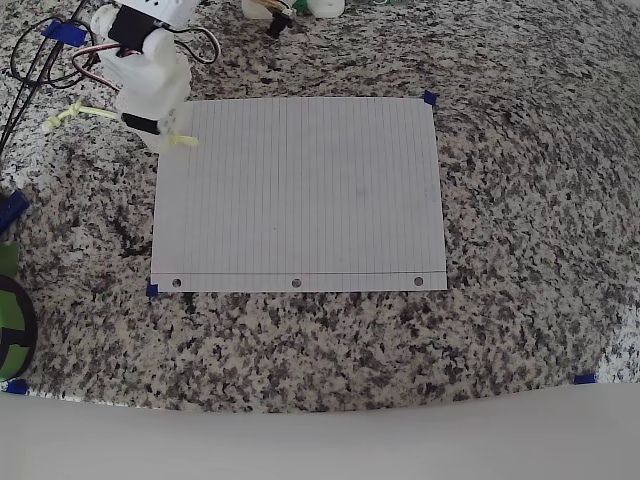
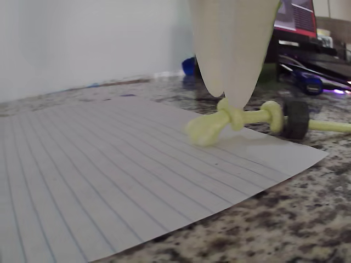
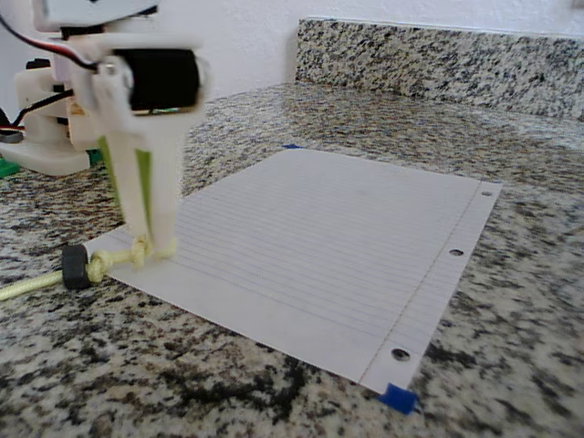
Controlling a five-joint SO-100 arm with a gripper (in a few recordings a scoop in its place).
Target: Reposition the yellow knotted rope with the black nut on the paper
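1. Granite counter [image 3: 511, 301], speckled; blue tape tab [image 3: 398, 398] at the paper's near corner in the fixed view.
2. Paper [image 3: 347, 237] lies flat, lined, three punched holes along its right edge in the fixed view.
3. Rope [image 2: 230, 118] lies across the paper's corner: knotted end on the sheet, the rest trailing off onto the counter. Overhead view: that's the top-left corner, rope [image 1: 75, 113] running left from under the arm.
4. Nut [image 2: 296, 119] is threaded on the rope, just off the paper's edge, sitting on the counter.
5. Gripper [image 2: 230, 101] tips are down at the rope's end knot, fingers pressed together over it. Looks pinched closed on the rope.
6. Backsplash [image 3: 438, 59] behind, same granite.
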